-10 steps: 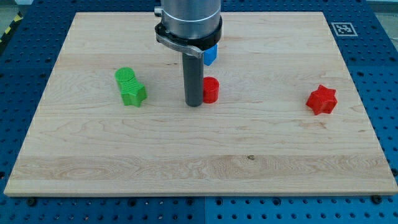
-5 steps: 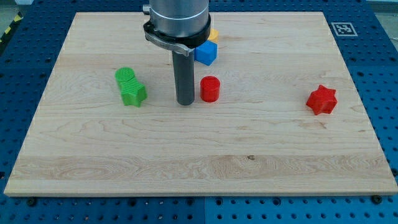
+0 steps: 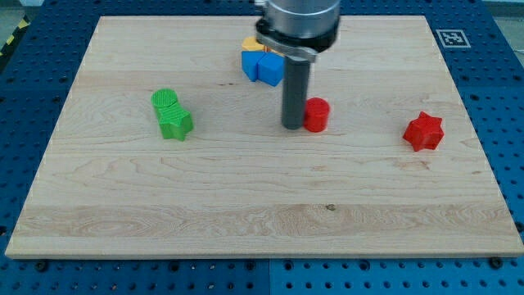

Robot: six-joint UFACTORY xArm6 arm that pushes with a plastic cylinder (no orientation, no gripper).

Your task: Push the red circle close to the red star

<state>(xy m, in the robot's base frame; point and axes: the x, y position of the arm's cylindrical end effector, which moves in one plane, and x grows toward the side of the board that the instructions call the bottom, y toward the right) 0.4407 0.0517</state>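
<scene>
The red circle (image 3: 317, 115) stands near the middle of the wooden board, a little right of centre. My tip (image 3: 293, 125) rests against its left side. The red star (image 3: 423, 131) lies toward the view's right, a wide gap away from the circle. The rod rises from the tip to the arm's grey body at the view's top.
A green circle (image 3: 165, 102) and a green star (image 3: 176, 124) touch each other at the view's left. Blue blocks (image 3: 262, 65) and an orange block (image 3: 252, 43) cluster near the top, just left of the rod. A tag (image 3: 449, 38) marks the board's top right corner.
My tip has moved to the right, staying on the circle's left, pushing the red circle rightward, nearer the red star. The blue and orange blocks now show left of the rod.
</scene>
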